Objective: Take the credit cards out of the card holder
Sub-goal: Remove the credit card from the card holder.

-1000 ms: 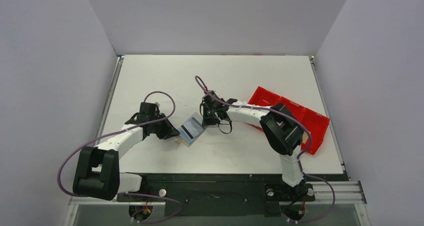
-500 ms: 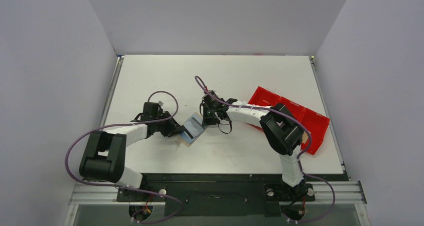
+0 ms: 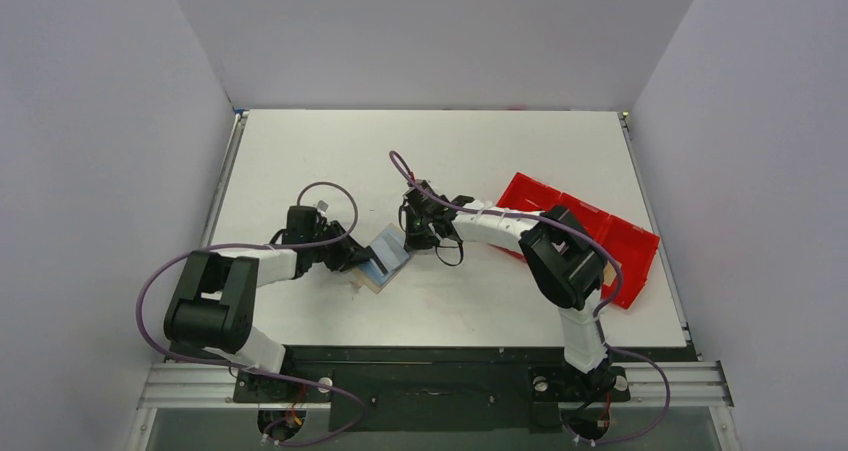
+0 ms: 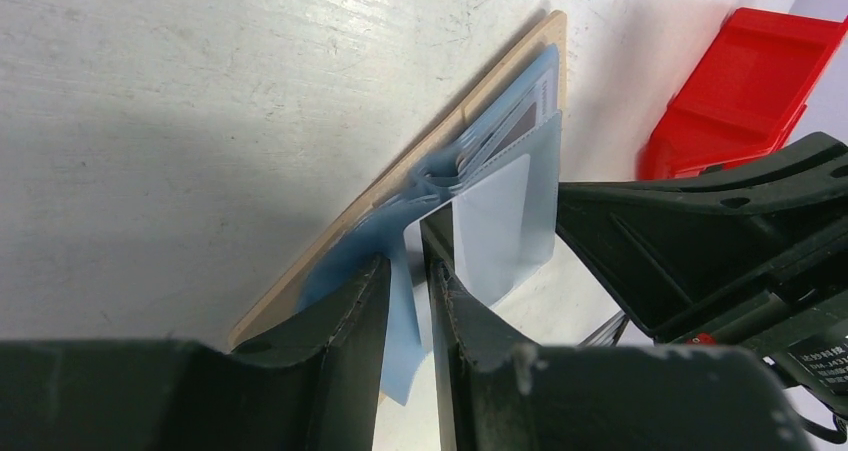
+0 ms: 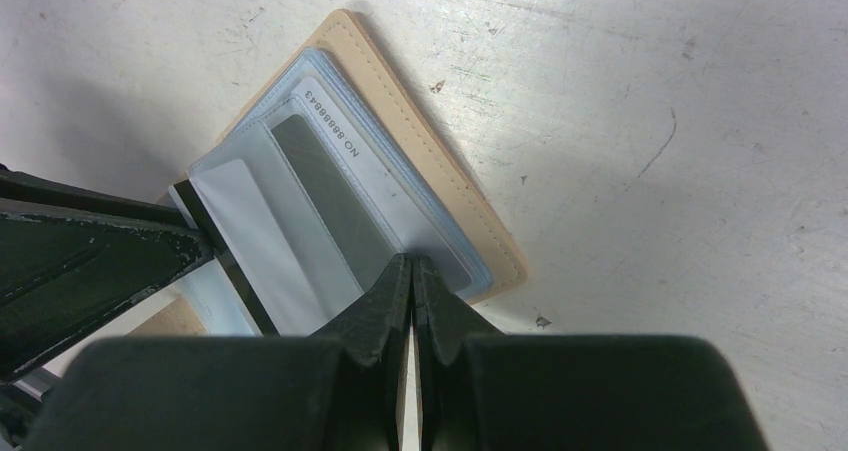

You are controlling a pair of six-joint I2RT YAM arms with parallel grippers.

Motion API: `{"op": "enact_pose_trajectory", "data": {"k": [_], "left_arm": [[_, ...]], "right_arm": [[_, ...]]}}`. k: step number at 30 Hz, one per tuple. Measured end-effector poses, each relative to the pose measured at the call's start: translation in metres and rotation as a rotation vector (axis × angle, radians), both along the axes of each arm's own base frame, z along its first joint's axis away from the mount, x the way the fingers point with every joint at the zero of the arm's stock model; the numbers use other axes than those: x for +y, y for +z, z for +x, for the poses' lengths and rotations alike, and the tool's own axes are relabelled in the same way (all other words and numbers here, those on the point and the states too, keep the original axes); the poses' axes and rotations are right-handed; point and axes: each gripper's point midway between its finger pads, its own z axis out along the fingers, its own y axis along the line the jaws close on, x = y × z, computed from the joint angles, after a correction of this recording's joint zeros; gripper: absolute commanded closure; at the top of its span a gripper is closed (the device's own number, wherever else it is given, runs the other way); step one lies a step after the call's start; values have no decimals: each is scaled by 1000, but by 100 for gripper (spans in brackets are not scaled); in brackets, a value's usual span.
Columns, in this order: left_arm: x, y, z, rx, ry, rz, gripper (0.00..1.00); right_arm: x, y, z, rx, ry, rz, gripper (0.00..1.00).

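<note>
One card holder point(image 5: 450, 196) lies open on the one tabletop point(image 3: 330, 151). Two credit cards point(image 5: 335, 186) can be counted in it: one with a grey stripe and a printed number, and one with a black stripe point(image 5: 255, 236) lying over the card holder's middle. The clear sleeves point(image 4: 505, 121) in it are several, but their number cannot be told. Two arms point(image 3: 250, 266) meet at the card holder, each ending in one two-fingered hand: the left hand point(image 4: 405, 271) on its left side and the right hand point(image 5: 412, 266) on its right. One red tray point(image 3: 620, 246) lies to the right of the card holder, its compartments too unclear to count.
</note>
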Motion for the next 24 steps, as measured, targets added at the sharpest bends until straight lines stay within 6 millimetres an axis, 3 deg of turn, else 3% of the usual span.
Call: {"op": "enact_pose_trajectory", "data": {"k": [24], "left_arm": [[-6,3,0,-38,3,-63,81]], "right_arm": [[1,0,0,-7,6,-17,100]]}}
